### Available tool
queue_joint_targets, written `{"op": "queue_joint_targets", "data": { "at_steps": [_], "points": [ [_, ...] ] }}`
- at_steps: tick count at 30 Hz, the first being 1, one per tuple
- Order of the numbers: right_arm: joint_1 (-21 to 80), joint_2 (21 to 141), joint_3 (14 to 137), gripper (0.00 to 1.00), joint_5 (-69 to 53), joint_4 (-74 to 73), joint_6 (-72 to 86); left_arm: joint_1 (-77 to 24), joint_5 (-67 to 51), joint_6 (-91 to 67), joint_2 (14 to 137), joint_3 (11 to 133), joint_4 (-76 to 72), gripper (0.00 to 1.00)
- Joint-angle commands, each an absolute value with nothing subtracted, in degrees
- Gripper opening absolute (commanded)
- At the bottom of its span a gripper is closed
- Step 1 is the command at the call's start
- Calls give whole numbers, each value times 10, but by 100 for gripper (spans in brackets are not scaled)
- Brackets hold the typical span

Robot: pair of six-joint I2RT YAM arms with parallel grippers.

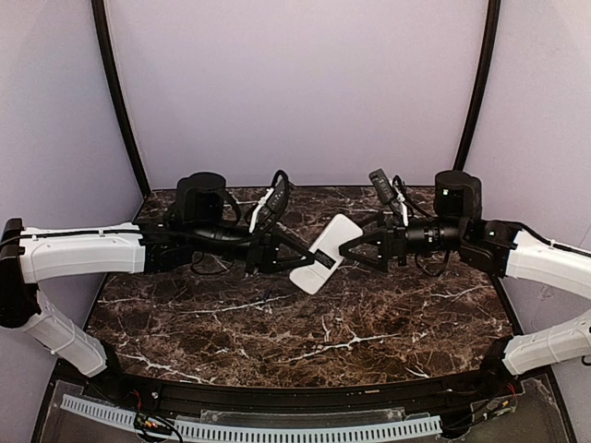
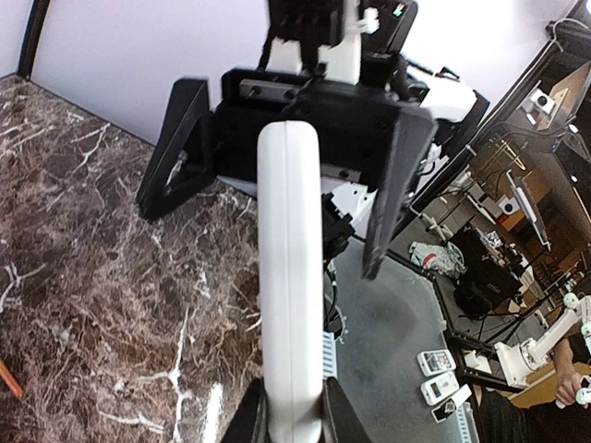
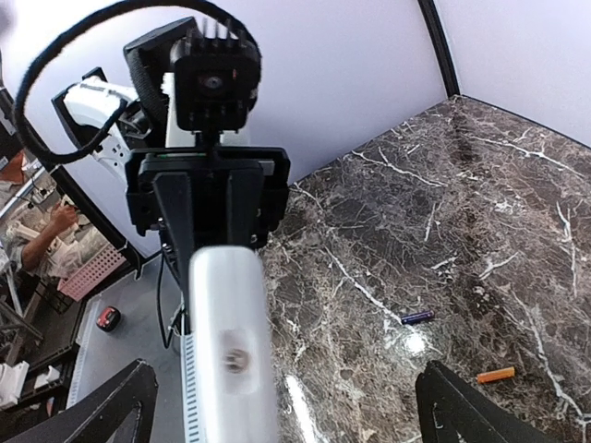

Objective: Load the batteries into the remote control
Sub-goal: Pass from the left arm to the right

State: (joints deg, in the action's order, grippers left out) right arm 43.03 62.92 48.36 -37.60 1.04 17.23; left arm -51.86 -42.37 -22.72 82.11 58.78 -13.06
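Dark, white-veined marble tabletop point(image 1: 277, 323) and pale lilac walls framed the scene, and both arms met above the middle of the table. The small flat white plastic remote control point(image 1: 325, 253) hung in the air, clear of the marble. The left gripper point(image 1: 300, 260) was clamped around its middle. From overhead its long axis ran from lower left to upper right, at an angle to the line of the two wrists, with the plain white back facing up.

The right gripper point(image 1: 349, 249) faced the remote's free end with its fingers spread wide on either side of it, and neither finger appeared to touch it. That gripper held nothing.

The right wrist view showed both batteries lying on the marble, well below and off to one side of the grippers. These were a slim dark blue-purple cylinder point(image 3: 417, 317) and a slim orange cylinder point(image 3: 496, 375), apart from each other. Neither could be picked out from overhead.

With the left arm occupied, the empty right gripper looked about to take hold of the remote. Whether the battery cover was off could not be told.
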Motion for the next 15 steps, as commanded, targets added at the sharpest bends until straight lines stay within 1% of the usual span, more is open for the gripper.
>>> {"op": "queue_joint_targets", "data": {
  "at_steps": [1, 4, 6, 9, 13, 15],
  "points": [
    [426, 660, 470, 95, -401, 142, 259, -516, -432, -286, 820, 579, -246, 0],
    [427, 681, 469, 85, -420, 179, 289, -515, -434, -296, 833, 574, -261, 0],
    [426, 691, 468, 76, -433, 199, 307, -516, -433, -298, 838, 572, -266, 0],
    [426, 701, 467, 68, -445, 222, 328, -515, -429, -299, 844, 571, -272, 0],
    [426, 711, 465, 53, -450, 237, 347, -516, -425, -297, 850, 570, -274, 0],
    [427, 713, 460, 47, -455, 247, 355, -516, -422, -296, 852, 569, -274, 0]
  ]
}}
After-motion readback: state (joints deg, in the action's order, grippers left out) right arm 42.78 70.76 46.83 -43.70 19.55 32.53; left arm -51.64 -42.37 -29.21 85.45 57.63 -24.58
